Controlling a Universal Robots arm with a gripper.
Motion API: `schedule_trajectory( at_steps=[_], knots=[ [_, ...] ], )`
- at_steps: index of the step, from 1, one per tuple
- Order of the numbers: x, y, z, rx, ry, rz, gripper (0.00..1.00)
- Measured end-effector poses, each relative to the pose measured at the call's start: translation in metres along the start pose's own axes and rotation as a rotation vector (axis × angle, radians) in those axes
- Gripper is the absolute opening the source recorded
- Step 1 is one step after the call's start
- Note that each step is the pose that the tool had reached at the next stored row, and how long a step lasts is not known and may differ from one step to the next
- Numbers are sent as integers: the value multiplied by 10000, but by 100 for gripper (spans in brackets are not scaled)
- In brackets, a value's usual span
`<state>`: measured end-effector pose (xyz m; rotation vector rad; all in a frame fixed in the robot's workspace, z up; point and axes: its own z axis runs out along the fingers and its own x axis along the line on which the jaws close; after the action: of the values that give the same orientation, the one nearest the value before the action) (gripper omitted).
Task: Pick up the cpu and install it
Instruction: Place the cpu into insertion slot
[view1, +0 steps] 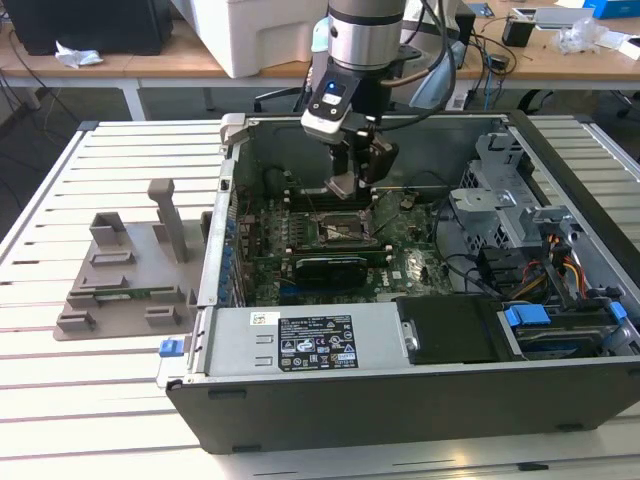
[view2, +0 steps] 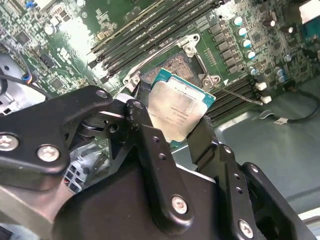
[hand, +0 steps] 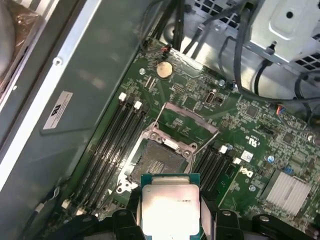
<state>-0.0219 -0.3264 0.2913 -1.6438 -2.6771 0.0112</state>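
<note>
My gripper (view1: 345, 186) hangs inside the open computer case, a short way above the motherboard. It is shut on the cpu (view2: 176, 111), a flat square chip with a silvery top and green rim, also seen in the first wrist view as the cpu (hand: 170, 205). One black finger (view2: 145, 135) presses each side of the chip. Below it lies the open socket (hand: 157, 162), its metal frame lifted back and its contact field bare. In the exterior view the socket (view1: 345, 232) sits just under the gripper.
Memory slots (hand: 112, 145) flank the socket on both sides. A drive cage (view1: 505, 205) and cable bundles fill the case at the exterior view's right. A grey plastic tray (view1: 130, 275) with upright posts stands on the slatted table outside the case, at the exterior view's left.
</note>
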Motion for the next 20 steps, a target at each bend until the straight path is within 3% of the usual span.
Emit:
schedule_trajectory(
  at_steps=[20],
  knots=[
    [-1, 1, 3, 29, -15, 3147, 55]
  ],
)
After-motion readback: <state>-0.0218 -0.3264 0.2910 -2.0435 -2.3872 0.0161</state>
